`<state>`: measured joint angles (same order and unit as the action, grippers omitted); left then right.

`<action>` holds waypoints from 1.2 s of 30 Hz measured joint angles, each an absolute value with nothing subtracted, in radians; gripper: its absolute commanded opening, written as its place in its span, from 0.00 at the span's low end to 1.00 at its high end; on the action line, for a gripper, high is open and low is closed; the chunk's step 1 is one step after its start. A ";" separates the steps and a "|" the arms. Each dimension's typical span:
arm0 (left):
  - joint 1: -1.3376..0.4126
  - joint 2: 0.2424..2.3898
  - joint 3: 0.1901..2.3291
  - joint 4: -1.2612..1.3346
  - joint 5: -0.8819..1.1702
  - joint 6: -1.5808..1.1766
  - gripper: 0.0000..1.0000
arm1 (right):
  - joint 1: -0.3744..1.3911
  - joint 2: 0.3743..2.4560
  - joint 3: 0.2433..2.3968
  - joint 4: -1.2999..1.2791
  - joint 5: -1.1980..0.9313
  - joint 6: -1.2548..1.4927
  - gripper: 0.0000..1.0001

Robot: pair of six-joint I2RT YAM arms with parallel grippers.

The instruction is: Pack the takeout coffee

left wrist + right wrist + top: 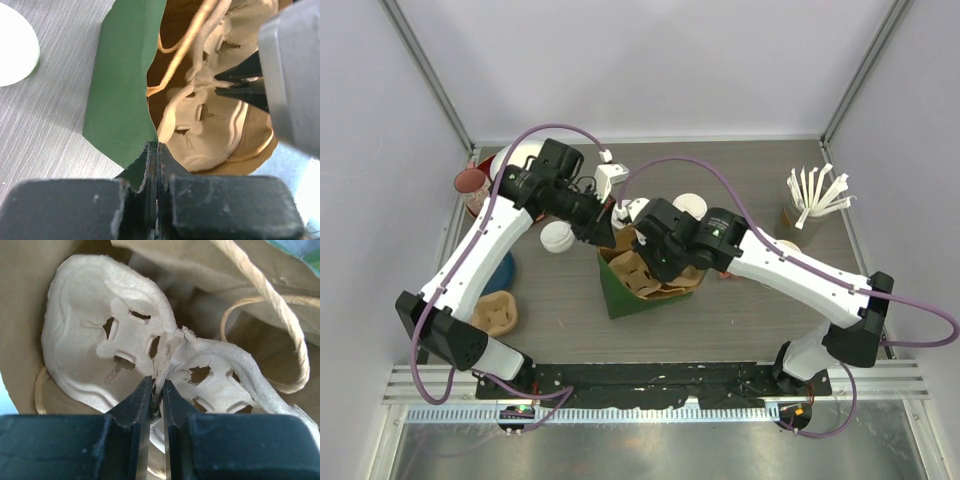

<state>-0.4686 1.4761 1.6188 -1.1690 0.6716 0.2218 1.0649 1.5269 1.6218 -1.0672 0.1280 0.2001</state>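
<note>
Cups: light, crushable paper with slick lids; you'd best grip mid-wall, gently. Left gripper is clamped on the bag rim; right gripper pinches the carrier rib.

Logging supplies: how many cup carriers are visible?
2 carriers: one inside the green bag, held by the right gripper; one on the table near the left arm. More may be hidden.

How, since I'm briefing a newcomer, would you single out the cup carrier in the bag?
Find the open green paper bag at the table's centre. In its mouth sits a pale pulp cup carrier, its middle ridge pinched by the right gripper. The other carrier lies loose by the left arm's base.
</note>
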 measured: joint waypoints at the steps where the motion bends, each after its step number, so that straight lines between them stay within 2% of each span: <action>1: -0.470 1.474 1.619 -1.166 0.673 0.222 0.00 | 1.066 1.510 1.602 -1.078 0.128 0.214 0.01; 8: -0.474 1.470 1.610 -1.154 0.714 0.216 0.00 | 1.069 1.478 1.565 -1.074 0.109 0.270 0.01; 16: -0.459 1.470 1.572 -1.121 0.711 0.186 0.00 | 1.100 1.610 1.664 -1.042 0.132 0.269 0.01; 28: -0.445 1.430 1.572 -1.119 0.691 0.173 0.00 | 1.215 1.790 1.979 -1.386 0.371 0.395 0.01; 36: -0.446 1.422 1.572 -1.128 0.709 0.188 0.00 | 1.217 1.739 1.898 -1.298 0.317 0.367 0.01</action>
